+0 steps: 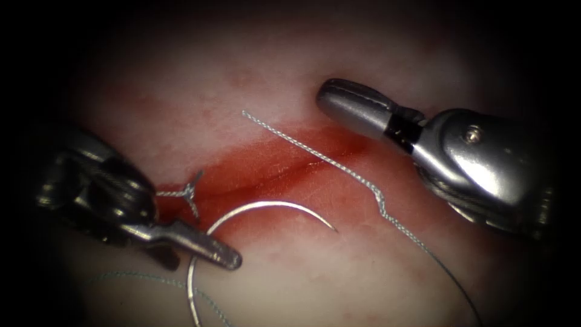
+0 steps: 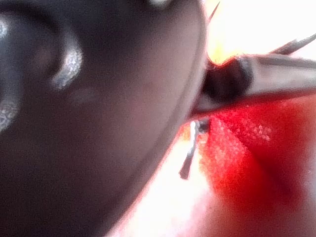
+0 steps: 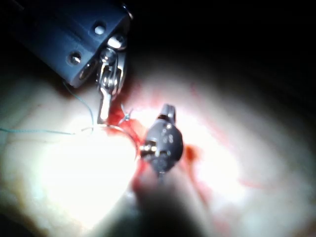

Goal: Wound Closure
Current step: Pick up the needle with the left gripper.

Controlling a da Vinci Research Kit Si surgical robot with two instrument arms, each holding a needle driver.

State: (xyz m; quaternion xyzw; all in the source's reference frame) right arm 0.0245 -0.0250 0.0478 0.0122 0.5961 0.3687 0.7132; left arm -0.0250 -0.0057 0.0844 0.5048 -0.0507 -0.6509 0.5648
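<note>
- The needle point(image 1: 242, 221) lies free on the tissue point(image 1: 181, 109), just below the cut point(image 1: 284, 172), not in it.
- Thread point(image 1: 339, 166) crosses the cut.
- Left hand point(image 1: 221, 254), open, empty, touches the needle.
- Right hand point(image 1: 339, 100), pressed together, holds nothing, above the cut.

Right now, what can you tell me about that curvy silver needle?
The needle is a thin, shiny, metal-looking half circle lying free on the tissue, just below the red cut. Its sharp tip points right, near the middle; the other end curves down past the left tool, whose jaws look open beside it without gripping it. The right tool sits well away, its jaws shut, holding nothing. No part of the needle looks pushed into the tissue.
</note>
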